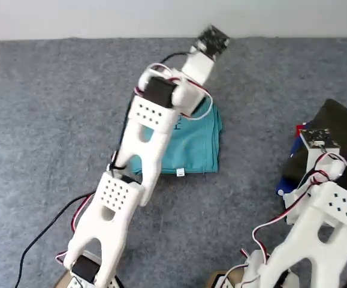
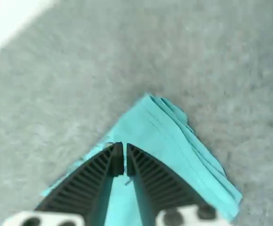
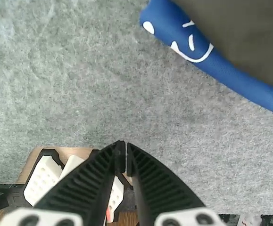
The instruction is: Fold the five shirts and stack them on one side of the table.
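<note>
A teal shirt [image 1: 192,144] lies folded into a rough square in the middle of the grey table. My left arm [image 1: 146,129] stretches over its near left part. In the left wrist view my left gripper [image 2: 120,157] is shut, its tips just above the teal shirt [image 2: 174,141] near one corner, with no cloth seen between the fingers. At the right edge sits a stack with a dark shirt [image 1: 341,129] on top and a blue shirt [image 1: 284,187] below. My right gripper [image 3: 122,153] is shut and holds nothing, close to the blue shirt [image 3: 211,59] and dark shirt [image 3: 240,28].
Grey carpet-like cloth [image 1: 53,120] covers the table, bare on the left and at the back. A strip of red [image 1: 296,139] shows in the stack. The right arm's base [image 3: 56,179] sits at the table's front edge, and cables [image 1: 41,234] trail at the front left.
</note>
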Controlling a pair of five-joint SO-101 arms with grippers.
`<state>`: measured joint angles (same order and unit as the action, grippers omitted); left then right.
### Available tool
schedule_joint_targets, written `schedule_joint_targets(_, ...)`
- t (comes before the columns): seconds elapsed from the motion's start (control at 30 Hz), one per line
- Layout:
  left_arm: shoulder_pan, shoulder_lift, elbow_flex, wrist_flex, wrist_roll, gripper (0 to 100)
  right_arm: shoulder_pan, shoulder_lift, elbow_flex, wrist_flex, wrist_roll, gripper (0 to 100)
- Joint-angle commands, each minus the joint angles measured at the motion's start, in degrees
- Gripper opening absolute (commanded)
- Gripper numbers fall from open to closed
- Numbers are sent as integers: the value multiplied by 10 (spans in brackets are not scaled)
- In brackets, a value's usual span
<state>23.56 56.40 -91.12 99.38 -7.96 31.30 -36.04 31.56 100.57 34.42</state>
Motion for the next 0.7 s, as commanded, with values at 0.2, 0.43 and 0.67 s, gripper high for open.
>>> schedule_joint_targets(0.2, -90, -217, 52, 14, -3, 16, -9, -16, -5, 20, 0, 20)
schedule_joint_targets(0.43, -166, -407, 232, 13, -6, 16, -158, -11, -7, -2, -62, 20)
schedule_joint_targets(0.67, -281, -569, 418, 13, -6, 16, -332, -9, -6, -112, -193, 206)
